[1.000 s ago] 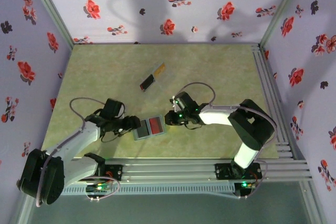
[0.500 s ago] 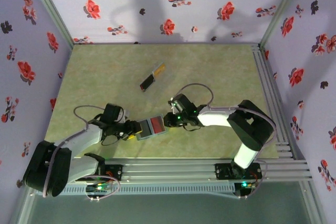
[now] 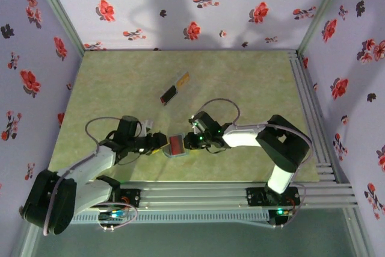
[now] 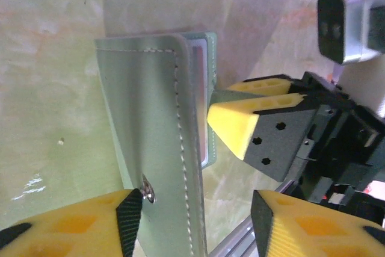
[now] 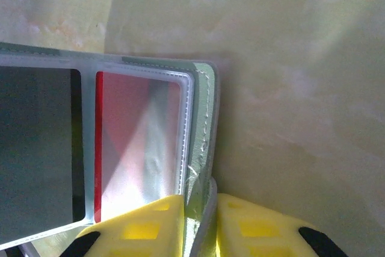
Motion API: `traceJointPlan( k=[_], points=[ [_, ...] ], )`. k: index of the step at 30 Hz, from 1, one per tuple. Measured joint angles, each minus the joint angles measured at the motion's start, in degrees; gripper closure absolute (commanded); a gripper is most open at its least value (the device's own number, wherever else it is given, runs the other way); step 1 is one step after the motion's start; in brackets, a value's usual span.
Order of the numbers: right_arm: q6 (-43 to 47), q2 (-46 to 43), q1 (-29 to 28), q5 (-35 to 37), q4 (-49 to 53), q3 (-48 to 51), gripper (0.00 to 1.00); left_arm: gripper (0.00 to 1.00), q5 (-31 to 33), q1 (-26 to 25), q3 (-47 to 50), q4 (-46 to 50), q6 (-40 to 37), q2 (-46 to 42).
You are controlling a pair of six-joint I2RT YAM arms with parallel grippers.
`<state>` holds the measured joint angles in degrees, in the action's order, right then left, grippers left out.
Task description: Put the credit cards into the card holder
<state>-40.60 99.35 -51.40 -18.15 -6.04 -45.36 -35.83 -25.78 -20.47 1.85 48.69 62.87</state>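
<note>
Nearest you, toward the front middle of the table [image 3: 252, 76], both grippers meet at the card holder [image 4: 150, 124]. It lies just in front of the arm bases with its left flap lifted and partly folded over.

Your left gripper [image 4: 192, 224] comes in from the left with its jaws spread. The lifted flap's lower edge, by the snap stud, sits against one pad and the other pad is well clear, so nothing is pinched there.

Your right gripper [image 5: 201, 221] comes in from the right, and its two yellow fingers are pressed together on the holder's right edge, pinning that side.

Inside the holder, the red card [image 5: 129, 148] sits fully behind the clear pocket window, so one card looks done. A dark panel fills the window beside it. You cannot tell from here whether that is a card or the pocket's own backing.

Farther back, well apart from the holder and left of centre, two cards lie loose on the table. They are the dark card [image 3: 169, 94] and, just beyond it, the yellow card [image 3: 182, 79], close together in a line.

By the look of it you are near the end. The holder is being folded shut, while both loose cards still lie on the table.
</note>
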Motion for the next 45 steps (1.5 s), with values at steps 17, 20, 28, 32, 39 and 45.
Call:
traceJointPlan(
  k=[17, 20, 28, 32, 39, 45],
  points=[
    [-1.75, -1.38, -1.09, 2.84, -2.36, 1.33, 0.68, 0.33, 1.05, -6.8, -7.58, -5.55, 0.79, 16.02],
    [-2.14, -0.87, -1.11, 2.73, -3.54, 1.4, 0.71, 0.33, 2.23, -7.1, -10.01, -3.41, 1.86, 15.41],
    [-3.28, 0.09, -1.29, 2.21, -5.68, 1.38, 0.6, 0.38, 6.97, -7.34, -13.68, 1.73, 3.45, 11.69],
    [-3.48, -0.11, -1.44, 2.03, -5.92, 1.38, 0.57, 0.41, 7.5, -7.39, -13.68, 2.14, 4.26, 14.14],
    [-2.91, -1.01, -1.55, 4.2, -2.93, 0.59, 0.5, 0.41, 8.87, -7.39, -14.64, 2.84, 5.27, 16.85],
    [-1.75, -3.26, -1.49, 8.46, 1.44, 0.0, 0.41, 0.41, 9.42, -7.43, -17.03, 4.85, 5.2, 19.08]
  ],
)
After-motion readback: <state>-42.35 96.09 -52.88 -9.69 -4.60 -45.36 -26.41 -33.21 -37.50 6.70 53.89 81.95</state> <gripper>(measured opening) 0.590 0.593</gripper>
